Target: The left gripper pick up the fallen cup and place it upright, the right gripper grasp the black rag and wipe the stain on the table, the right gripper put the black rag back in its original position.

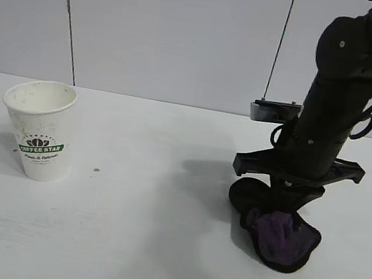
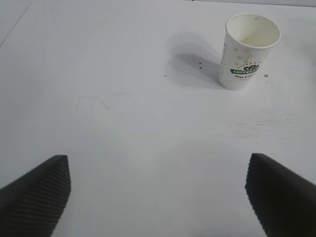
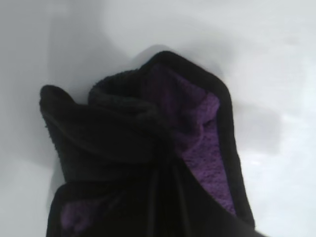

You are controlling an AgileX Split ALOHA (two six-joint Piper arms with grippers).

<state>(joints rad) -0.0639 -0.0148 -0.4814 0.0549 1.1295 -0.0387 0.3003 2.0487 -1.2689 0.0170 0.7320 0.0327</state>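
Note:
The white cup with its green logo band stands upright on the table at the left; it also shows in the left wrist view, far beyond my left gripper. That gripper is open wide over bare table, with nothing between its fingers. At the right, my right gripper points straight down, shut on the black rag, whose purple inner face shows. The rag is bunched and pressed onto the tabletop. Small brown stain spots show near the cup; whatever lies under the rag is hidden.
Tiny brown droplets dot the table beside the cup. A grey panelled wall rises behind the table's far edge. The right arm's bulky body stands over the right side.

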